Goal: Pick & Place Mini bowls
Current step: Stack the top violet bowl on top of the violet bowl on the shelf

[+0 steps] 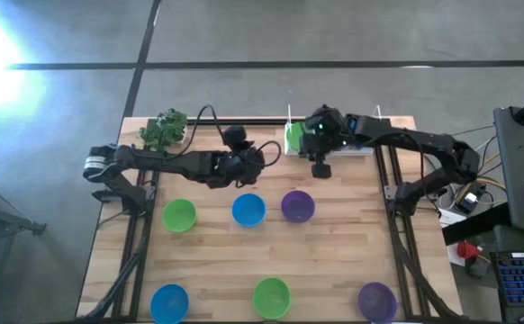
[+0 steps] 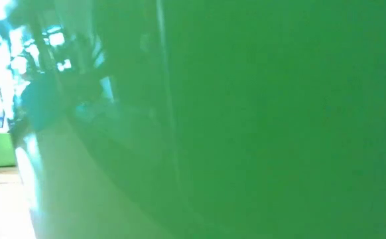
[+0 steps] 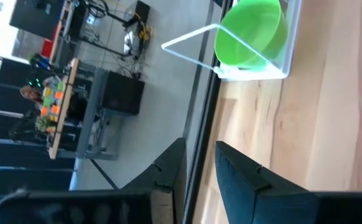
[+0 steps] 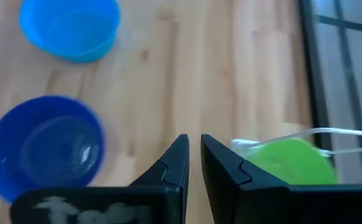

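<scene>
Six mini bowls stand on their bases on the wooden table: green [image 1: 179, 214], blue [image 1: 248, 209] and purple [image 1: 297, 205] in a middle row, blue [image 1: 169, 301], green [image 1: 271, 295] and purple [image 1: 376, 300] along the near edge. A seventh, green bowl [image 1: 293, 135] sits in a clear holder [image 3: 274, 68] at the far edge. My left gripper [image 1: 260, 155] [image 3: 201, 146] hovers just left of that holder, open and holding nothing. My right gripper [image 1: 320, 164] [image 4: 194, 140] hangs right beside the holder and its green bowl [image 4: 290, 162], shut and holding nothing.
A leafy green toy plant [image 1: 165, 129] stands at the table's far left corner. In the low view a green bowl wall [image 2: 246, 119] fills the picture. The right wrist view shows a blue bowl and a purple bowl. Bare wood lies between the two rows.
</scene>
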`<state>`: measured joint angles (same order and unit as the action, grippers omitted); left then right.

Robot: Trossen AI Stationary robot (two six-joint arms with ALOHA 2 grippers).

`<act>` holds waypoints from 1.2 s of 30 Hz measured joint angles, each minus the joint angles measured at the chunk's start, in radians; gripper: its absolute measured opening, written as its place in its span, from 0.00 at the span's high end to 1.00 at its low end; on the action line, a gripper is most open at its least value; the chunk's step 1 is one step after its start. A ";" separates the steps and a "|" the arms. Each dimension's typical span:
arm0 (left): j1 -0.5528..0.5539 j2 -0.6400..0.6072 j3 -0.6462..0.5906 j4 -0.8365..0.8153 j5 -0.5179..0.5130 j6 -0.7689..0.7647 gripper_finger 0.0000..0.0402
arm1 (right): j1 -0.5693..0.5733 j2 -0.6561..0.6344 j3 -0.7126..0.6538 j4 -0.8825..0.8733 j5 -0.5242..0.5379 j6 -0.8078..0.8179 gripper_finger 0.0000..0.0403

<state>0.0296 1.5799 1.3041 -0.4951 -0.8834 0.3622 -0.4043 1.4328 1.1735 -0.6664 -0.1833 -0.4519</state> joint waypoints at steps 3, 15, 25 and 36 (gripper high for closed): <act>-0.001 0.000 0.000 -0.034 0.000 -0.037 0.79 | 0.044 -0.025 -0.054 -0.007 0.001 0.000 0.91; -0.014 -0.001 0.000 -0.082 0.004 -0.065 0.79 | 0.174 -0.103 -0.269 0.068 0.000 0.020 0.91; -0.014 -0.001 0.000 -0.082 0.004 -0.064 0.79 | 0.179 -0.080 -0.336 0.192 0.002 0.102 0.90; -0.014 -0.001 0.000 -0.082 0.004 -0.064 0.79 | 0.179 -0.073 -0.348 0.234 0.003 0.150 0.90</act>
<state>0.0158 1.5791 1.3041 -0.5768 -0.8797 0.2981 -0.2249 1.3594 0.8255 -0.4328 -0.1802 -0.3023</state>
